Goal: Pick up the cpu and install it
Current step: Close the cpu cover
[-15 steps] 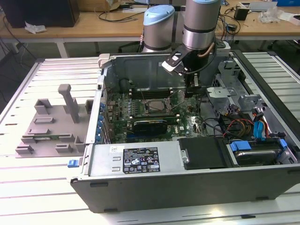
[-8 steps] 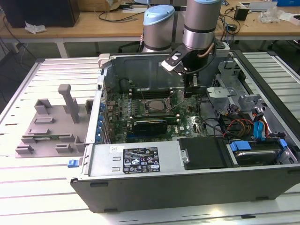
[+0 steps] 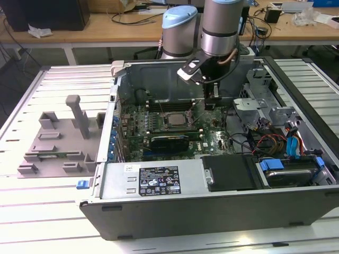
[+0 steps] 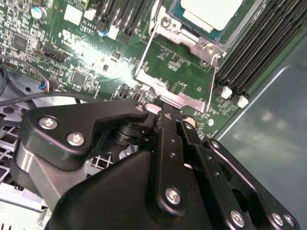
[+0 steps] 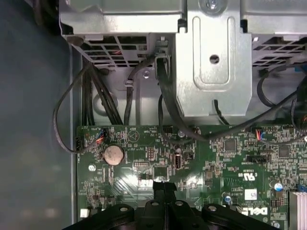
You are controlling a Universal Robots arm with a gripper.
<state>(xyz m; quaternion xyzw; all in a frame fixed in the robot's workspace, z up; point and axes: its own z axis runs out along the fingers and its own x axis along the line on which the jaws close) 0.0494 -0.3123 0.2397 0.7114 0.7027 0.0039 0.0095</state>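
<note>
The cpu (image 3: 175, 118), a flat square chip with a silver top, lies in the motherboard socket inside the open computer case; the second wrist view shows the cpu (image 4: 211, 12) seated within the metal socket frame (image 4: 184, 40). The socket's hinged metal plate (image 4: 180, 100) and its wire lever stand swung away from the chip. My gripper (image 3: 212, 103) hangs over the board at the exterior view's right of the socket. Its black fingers are shut together with nothing between them, the gripper (image 4: 165, 109) tip close to the plate's end. In the first wrist view the gripper (image 5: 164, 184) hovers over bare green board.
A metal drive cage (image 5: 213, 72) with black cables rises beside the board, near a coin battery (image 5: 114, 154). Memory slots (image 4: 259, 48) run along the socket. A power supply (image 3: 153, 180) sits at the case front, and a grey fixture (image 3: 58, 143) lies on the table outside.
</note>
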